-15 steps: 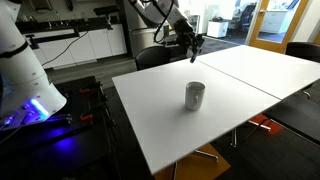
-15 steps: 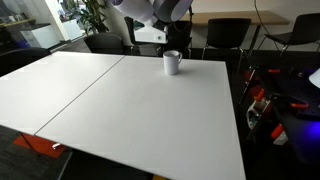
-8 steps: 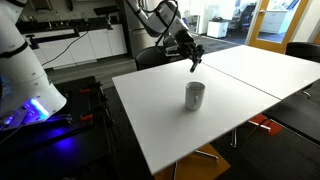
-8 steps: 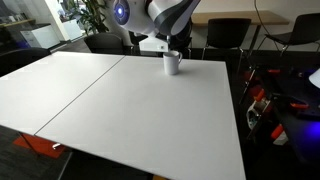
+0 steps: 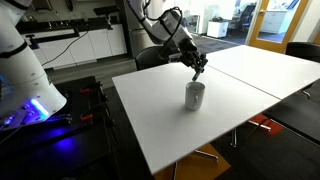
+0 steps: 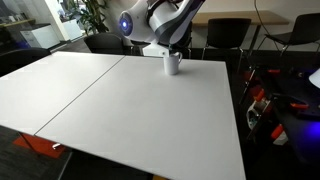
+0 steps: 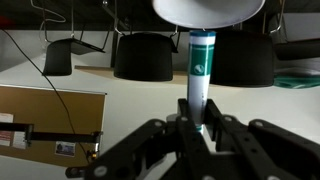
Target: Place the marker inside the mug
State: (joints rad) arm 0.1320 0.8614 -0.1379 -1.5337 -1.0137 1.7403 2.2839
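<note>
The white mug stands upright on the white table, near its far edge in an exterior view. My gripper hangs just above the mug, and it doesn't hide the mug in either exterior view. In the wrist view the gripper is shut on the marker, a pale barrel with a green band. The marker's far end points at the mug's round rim. In one exterior view the marker is too small to make out.
Dark chairs stand along the table's far side, and also show in the wrist view. A white machine with blue light stands on a black stand beside the table. A second table abuts this one.
My gripper has moved down and towards the mug with the marker in it, from well above and behind the mug to just over its rim. The mug has not moved.
</note>
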